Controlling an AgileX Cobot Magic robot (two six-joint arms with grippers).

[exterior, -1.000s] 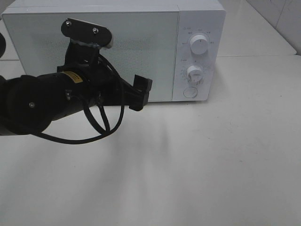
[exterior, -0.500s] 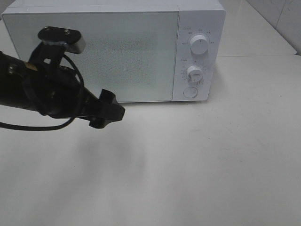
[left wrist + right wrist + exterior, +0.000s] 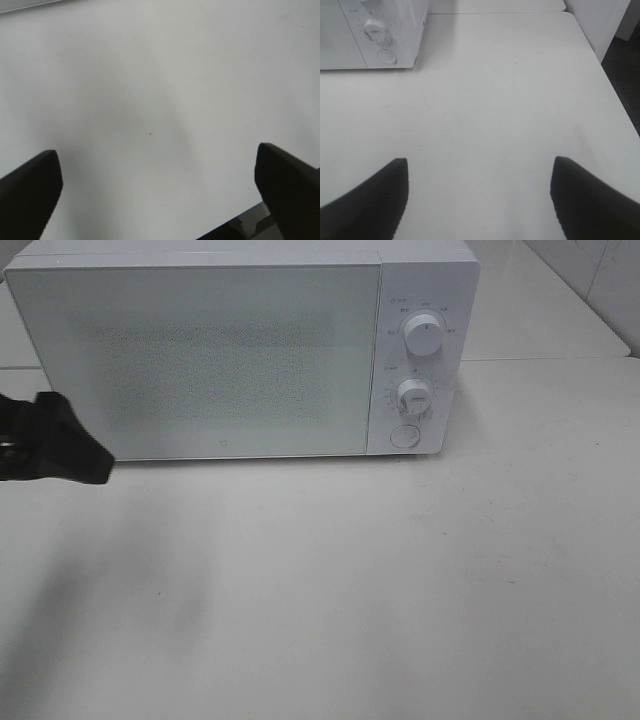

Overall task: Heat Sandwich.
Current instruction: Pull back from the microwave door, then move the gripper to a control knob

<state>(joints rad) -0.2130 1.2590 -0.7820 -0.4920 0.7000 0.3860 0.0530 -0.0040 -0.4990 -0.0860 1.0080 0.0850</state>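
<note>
The sandwich is out of view in every frame. A white microwave (image 3: 200, 360) stands at the back of the table with its door shut; one corner of it, with a knob, also shows in the right wrist view (image 3: 375, 30). Only the black tip of my left gripper (image 3: 70, 445) shows at the far left edge, in front of the microwave's left end. In the left wrist view my left gripper (image 3: 157, 185) is open over bare white table, holding nothing. My right gripper (image 3: 480, 195) is open and holds nothing; it hangs over the table to the right of the microwave.
The microwave's panel carries two round knobs (image 3: 424, 335) (image 3: 412, 395) and a round button (image 3: 404, 435). The white table (image 3: 350, 590) stretches in front of it. Its right edge (image 3: 615, 100) drops to a dark floor beside a white wall.
My left arm has pulled back to the left from in front of the microwave door, and now only its gripper tip stays in the high view. The right gripper has not moved.
</note>
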